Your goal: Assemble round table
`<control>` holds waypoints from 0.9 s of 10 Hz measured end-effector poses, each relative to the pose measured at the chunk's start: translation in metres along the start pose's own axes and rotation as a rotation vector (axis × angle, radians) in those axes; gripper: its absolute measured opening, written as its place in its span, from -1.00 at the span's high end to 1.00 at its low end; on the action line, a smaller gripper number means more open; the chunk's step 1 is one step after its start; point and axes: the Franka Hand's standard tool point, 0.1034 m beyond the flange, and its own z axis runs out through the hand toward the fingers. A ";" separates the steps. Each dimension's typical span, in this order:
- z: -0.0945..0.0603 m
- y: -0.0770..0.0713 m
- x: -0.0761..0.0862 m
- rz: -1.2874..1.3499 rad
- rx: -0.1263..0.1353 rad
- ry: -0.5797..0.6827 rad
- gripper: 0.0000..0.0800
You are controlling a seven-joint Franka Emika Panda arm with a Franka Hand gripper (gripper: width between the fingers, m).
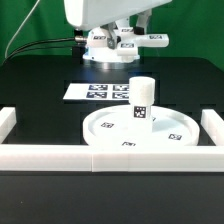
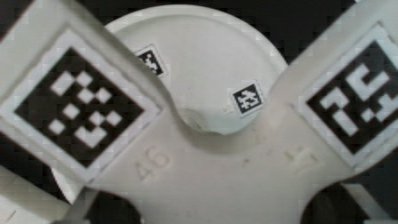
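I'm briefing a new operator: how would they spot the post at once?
Find the large white round disc on the black table, beside the long white border rail. The post stands upright on it. It is the only short cylinder, tagged on its side.

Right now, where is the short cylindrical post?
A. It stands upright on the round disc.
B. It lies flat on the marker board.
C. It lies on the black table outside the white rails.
A: in the exterior view the post stands upright on the round disc, with the marker board lying behind it.
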 end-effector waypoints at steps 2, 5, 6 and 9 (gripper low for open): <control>0.002 0.001 -0.002 0.003 0.004 -0.003 -0.11; 0.001 -0.002 0.011 -0.031 -0.012 0.018 -0.11; 0.004 -0.001 0.020 -0.066 -0.010 0.022 -0.11; 0.010 -0.001 0.030 -0.157 -0.015 0.029 -0.11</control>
